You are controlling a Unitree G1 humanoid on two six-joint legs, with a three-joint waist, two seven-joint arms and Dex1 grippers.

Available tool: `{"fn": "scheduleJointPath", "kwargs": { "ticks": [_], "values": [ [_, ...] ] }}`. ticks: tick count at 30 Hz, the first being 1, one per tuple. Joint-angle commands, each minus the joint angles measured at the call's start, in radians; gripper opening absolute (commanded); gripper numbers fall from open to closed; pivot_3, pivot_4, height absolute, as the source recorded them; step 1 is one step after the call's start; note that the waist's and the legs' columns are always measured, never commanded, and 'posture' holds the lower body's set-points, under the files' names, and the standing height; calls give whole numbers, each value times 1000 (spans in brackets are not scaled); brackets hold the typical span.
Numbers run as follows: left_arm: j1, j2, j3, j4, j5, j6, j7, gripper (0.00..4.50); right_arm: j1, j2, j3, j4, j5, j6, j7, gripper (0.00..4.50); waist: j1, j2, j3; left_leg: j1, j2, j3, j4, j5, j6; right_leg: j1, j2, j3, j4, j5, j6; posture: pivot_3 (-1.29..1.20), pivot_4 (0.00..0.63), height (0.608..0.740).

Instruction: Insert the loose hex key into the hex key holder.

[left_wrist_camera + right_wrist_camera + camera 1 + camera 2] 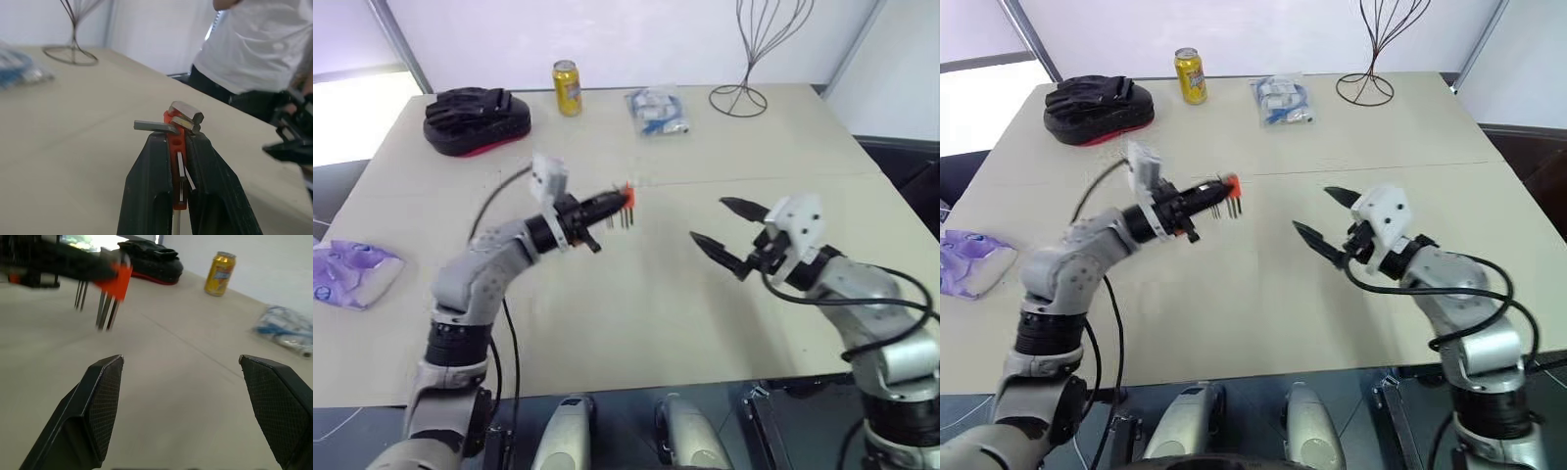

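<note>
The left end effector is clenched on the hex key holder, held above the tabletop; the keys hang downward from the red block, long axes near vertical. The right end effector, well apart, has its fingers spread and grasps nothing.

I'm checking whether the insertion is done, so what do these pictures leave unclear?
- Loose hex key: not told apart from the grey keys in the hex key holder; too small in the head views, blurred in the right wrist view.
- Holder's lower body: hidden between the left gripper fingers.
- Right gripper: open, empty.
</note>
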Motion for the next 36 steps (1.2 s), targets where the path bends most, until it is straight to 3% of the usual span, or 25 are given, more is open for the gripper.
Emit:
{"fn": "scheduleJointPath", "kwargs": {
  "ticks": [1, 13, 21, 24, 29, 31, 36],
  "values": [
    [-27, -54, -8, 51, -23, 25, 15, 0, -5, -19, -43, -55, 28, 18, -18, 3903, -2, 0, 0, 0, 0, 0, 0, 0, 0, 0, 1, 0, 0, 0, 0, 0, 150, 740],
    [-39, -196, -38, 316, 47, 131, 97, 0, -5, -8, -35, -106, 31, 55, -100, 3903, 0, 0, 0, 0, -1, -1, 0, 0, 0, 0, 0, 0, 0, 0, 0, 0, 150, 740],
    [-73, -223, 83, 430, 32, 171, 184, 0, -23, 5, 10, -100, 15, 44, -125, 3903, -2, 0, 0, 0, -1, -2, 0, 0, 0, 0, 0, 0, 0, 0, 0, 0, 150, 740],
    [-72, -213, 98, 434, 36, 177, 192, 1165, -27, 8, 22, -96, 13, 38, -126, 3940, -2, 0, 0, 0, -1, -2, 0, 0, 0, 0, 1, 0, 0, 0, 0, 0, 150, 740],
    [-80, -178, 133, 436, 32, 187, 204, 3685, -35, 6, 32, -77, 7, 24, -122, 3940, 0, 0, -1, 1, -1, -2, 0, 0, 0, 1, 0, -1, 0, 0, 0, 0, 150, 740],
    [-82, -150, 128, 434, 49, 172, 193, 4457, -38, 3, 35, -68, 5, 17, -118, 3940, -5, 0, -1, 4, -1, -1, 0, 0, 0, 4, 1, 0, 0, 0, 0, 0, 150, 740],
    [-103, -23, 64, 374, 121, 72, 86, 4457, -43, -17, 36, -46, 1, 9, -88, 3940, -9, 0, -1, 12, 0, -1, -3, 0, 0, 9, 3, 0, 0, 0, -1, 0, 150, 740]
  ]
}}
